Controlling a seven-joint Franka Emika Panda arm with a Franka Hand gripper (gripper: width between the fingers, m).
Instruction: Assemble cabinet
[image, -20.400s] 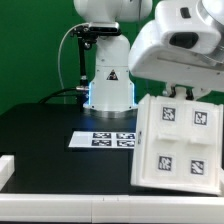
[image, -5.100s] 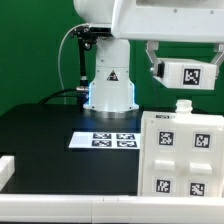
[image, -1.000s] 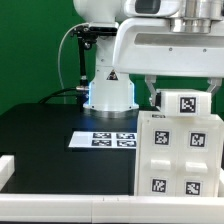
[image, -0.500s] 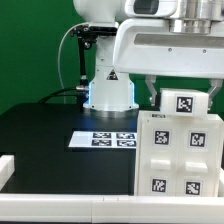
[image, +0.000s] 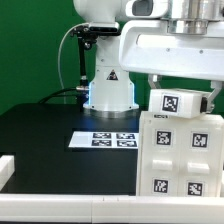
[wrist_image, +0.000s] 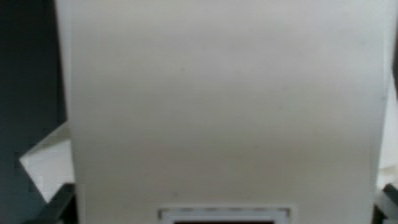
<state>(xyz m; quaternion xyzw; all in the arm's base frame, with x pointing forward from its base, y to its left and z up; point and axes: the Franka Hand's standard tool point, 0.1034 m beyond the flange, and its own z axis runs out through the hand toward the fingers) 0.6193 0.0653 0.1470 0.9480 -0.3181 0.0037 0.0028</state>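
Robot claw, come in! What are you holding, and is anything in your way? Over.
Gripper clamped on a tagged white panel. Panel right above the cabinet body, touching unclear. Marker board lies aside. Nothing blocking.

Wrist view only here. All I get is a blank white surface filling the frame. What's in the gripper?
Observer: The exterior view shows a small white plastic panel with one black-and-white square tag, held between the fingers of the gripper.
Operator: Where is it relative to the body?
Observer: It is right at the top edge of the large white box body, whose facing side carries several tags. I cannot tell whether they touch.
Operator: Anything near it?
Observer: The flat white marker board lies on the black table, on the exterior view's left of the body and apart from it.
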